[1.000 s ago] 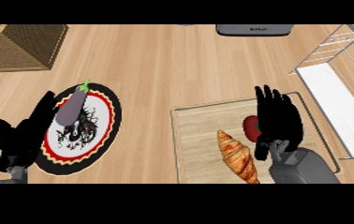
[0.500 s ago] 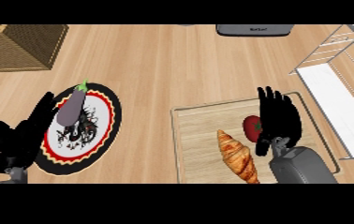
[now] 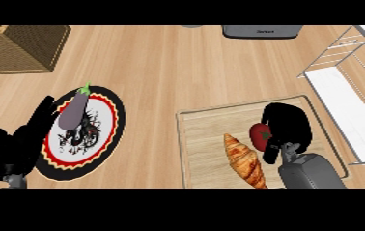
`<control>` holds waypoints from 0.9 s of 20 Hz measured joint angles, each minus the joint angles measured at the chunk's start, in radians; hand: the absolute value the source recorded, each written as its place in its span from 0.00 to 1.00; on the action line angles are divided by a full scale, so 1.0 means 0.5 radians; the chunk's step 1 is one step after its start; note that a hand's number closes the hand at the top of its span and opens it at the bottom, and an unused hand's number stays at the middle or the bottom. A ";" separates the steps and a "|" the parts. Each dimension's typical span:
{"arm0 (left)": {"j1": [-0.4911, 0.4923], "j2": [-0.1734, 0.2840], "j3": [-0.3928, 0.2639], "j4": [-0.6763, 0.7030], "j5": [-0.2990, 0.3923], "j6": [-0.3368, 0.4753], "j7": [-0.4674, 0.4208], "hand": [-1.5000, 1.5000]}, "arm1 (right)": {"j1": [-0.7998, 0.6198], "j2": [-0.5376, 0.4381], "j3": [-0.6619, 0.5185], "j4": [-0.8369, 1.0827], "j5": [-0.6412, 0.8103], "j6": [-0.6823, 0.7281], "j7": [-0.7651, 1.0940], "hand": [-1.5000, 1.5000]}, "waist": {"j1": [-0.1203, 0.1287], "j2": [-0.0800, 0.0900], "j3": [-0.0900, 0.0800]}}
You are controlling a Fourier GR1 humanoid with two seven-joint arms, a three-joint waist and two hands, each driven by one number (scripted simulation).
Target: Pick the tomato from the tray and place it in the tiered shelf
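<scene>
Right, my right robot hand (image 3: 287, 123) is down on the tray (image 3: 206, 150), fingers curling over the far and right side of the tomato (image 3: 260, 134), so I'd call that closing round it though part of it is hidden under my palm. The tomato sits on the right half of the tray, just right of the croissant (image 3: 245, 161) and nearly touching it. I judge it round, smooth and a bit slippery, light, soft enough to bruise, so I want fingers and thumb on opposite sides across its middle, keeping clear of the croissant. The tiered shelf (image 3: 341, 87) waits to the right, just past the tray's edge. My left robot hand (image 3: 21, 145) rests open at the left edge, beside the plate (image 3: 107, 128) with the eggplant (image 3: 74, 110) on the counter (image 3: 178, 70)
</scene>
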 measured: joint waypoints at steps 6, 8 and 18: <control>-0.041 -0.023 0.017 -0.002 -0.030 -0.010 0.047 0.50 | -0.012 -0.034 0.020 0.007 0.096 -0.040 -0.089 1.00 | 0.000 -0.001 0.000; -0.047 -0.023 0.029 0.003 -0.043 -0.021 0.048 0.50 | 0.015 -0.035 0.046 -0.035 0.148 -0.080 -0.105 1.00 | -0.002 0.001 0.003; -0.049 -0.049 0.026 0.012 -0.052 -0.041 0.027 0.50 | -0.336 0.222 -0.561 0.187 0.280 -0.426 0.559 1.00 | 0.027 0.028 0.016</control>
